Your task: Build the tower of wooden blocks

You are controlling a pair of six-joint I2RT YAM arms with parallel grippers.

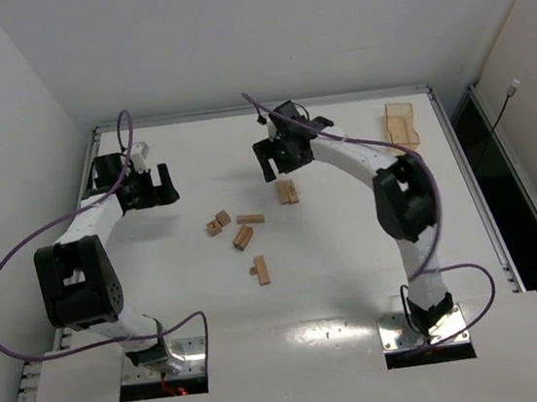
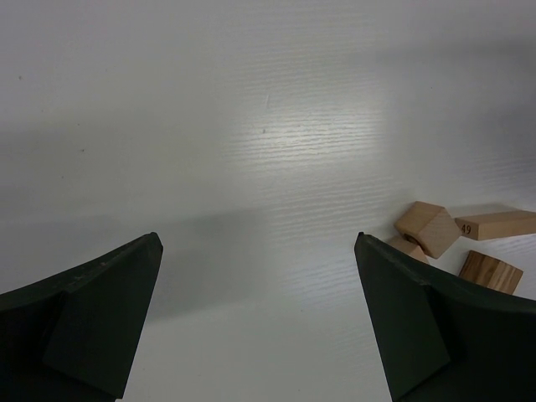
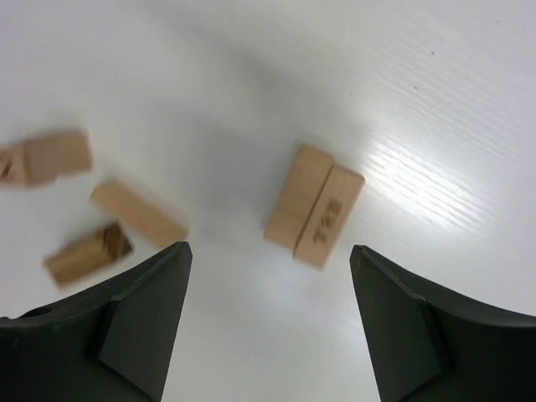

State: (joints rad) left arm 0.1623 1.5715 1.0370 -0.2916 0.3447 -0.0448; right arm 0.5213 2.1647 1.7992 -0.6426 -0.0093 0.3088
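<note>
The white desk (image 1: 358,288) bears loose blocks (image 1: 243,236) at its middle, two bars (image 1: 287,192) touching. A tray (image 1: 401,124) sits in its far right corner.

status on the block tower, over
Left pincer open, empty. Right pincer open, hovering by block pair lying side by side. Nothing stacked yet, loose blocks scattered mid-table. Nothing blocking the pair.

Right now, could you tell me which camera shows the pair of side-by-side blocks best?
The right wrist view: the pair lies close, two bars touching along their long sides, digits printed on one. The top view shows the pair small, near the right hand. The left wrist view does not show it.
</note>
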